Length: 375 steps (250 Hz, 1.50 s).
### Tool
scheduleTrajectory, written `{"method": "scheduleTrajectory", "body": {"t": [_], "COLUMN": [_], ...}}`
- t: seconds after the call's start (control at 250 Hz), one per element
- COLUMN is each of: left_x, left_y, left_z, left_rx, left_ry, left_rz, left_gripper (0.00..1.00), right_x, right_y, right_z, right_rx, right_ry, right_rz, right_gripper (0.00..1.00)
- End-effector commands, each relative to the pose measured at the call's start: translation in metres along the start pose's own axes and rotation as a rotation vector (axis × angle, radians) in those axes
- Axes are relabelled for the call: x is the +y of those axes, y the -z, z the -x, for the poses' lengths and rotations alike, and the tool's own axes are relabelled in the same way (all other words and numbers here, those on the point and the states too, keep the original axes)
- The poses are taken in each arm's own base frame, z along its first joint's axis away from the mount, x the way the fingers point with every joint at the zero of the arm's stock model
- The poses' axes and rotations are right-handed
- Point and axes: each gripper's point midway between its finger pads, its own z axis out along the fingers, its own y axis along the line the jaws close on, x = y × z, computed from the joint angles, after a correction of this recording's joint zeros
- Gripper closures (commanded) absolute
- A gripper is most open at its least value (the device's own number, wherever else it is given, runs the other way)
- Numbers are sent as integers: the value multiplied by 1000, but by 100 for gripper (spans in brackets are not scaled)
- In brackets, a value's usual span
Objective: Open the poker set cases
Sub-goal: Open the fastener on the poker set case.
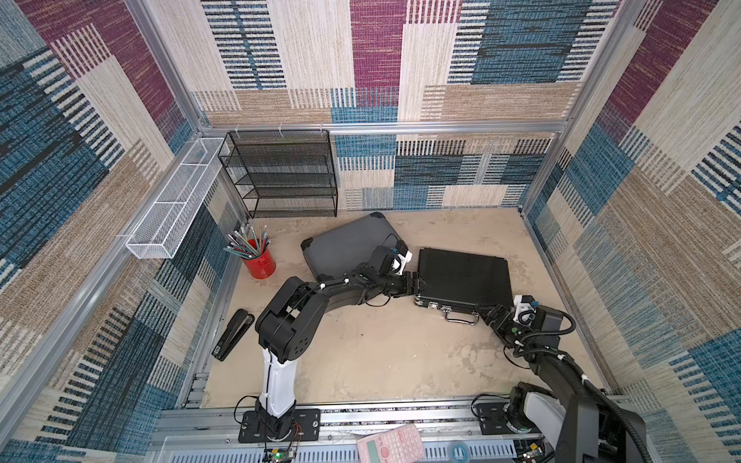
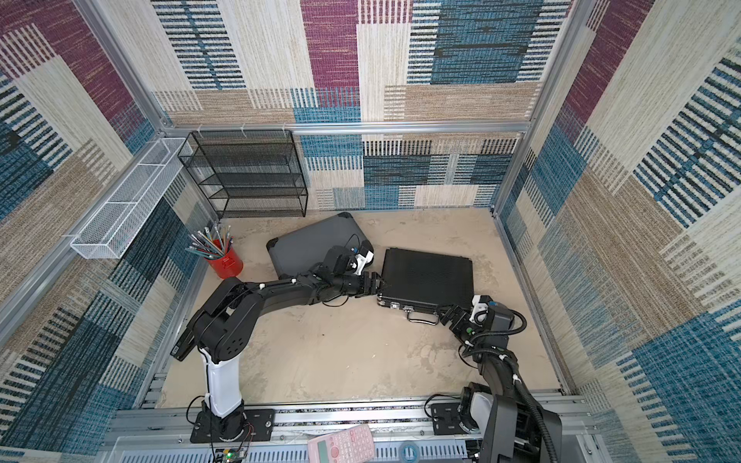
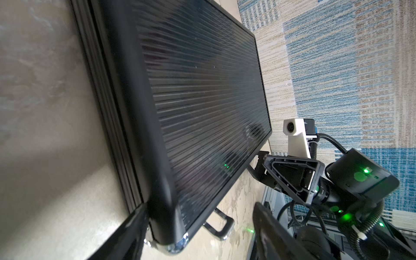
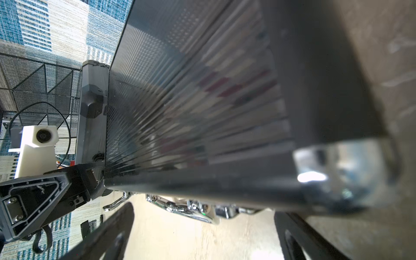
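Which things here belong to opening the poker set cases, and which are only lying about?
For the job:
- grey case, closed
- black case, closed
- left gripper and right gripper, both open at the black case's corners

Lying about:
- black mesh shelf
- white wire basket
- red cup of pencils
- stapler
- pink calculator

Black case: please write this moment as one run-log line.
black case closed, flat | grey case closed | left gripper open at black case's corner | right gripper open beside its handle
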Motion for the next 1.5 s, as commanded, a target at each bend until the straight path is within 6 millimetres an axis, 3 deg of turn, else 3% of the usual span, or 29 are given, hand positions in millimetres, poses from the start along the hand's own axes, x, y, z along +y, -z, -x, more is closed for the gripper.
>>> {"method": "scheduleTrajectory", "body": {"t": [0.0, 0.196, 0.552, 0.888, 0.98, 1.216, 1.392, 1.496], "left_x": [-10, -10, -15, -14, -14, -8, -7, -10], "left_y": [0, 0, 1, 2, 2, 3, 12, 12], "left_z": [2, 3, 11, 8, 9, 9, 11, 15], "left_rx": [5, 7, -9, -1, -4, -5, -30, -36], "left_ry": [-61, -60, -39, -36, -39, -26, -37, -39], "left_rz": [-40, -43, -78, -79, -77, -30, 7, 2], "left_gripper": [26, 25, 25, 25, 25, 25, 24, 24], "right_x": [-2, 20, 23, 41, 34, -8, -13, -6], "right_y": [0, 1, 1, 12, 10, 7, 10, 8], "right_z": [10, 13, -3, -5, -2, 12, 26, 27], "right_rx": [-31, -33, -1, -32, -35, -55, -84, -81], "right_ry": [24, 86, 59, -4, -1, -14, 9, 43], "right_rz": [-4, 113, 179, 297, 242, -47, -116, -74], "right_gripper": [1, 1, 1, 1, 1, 1, 1, 1]}}
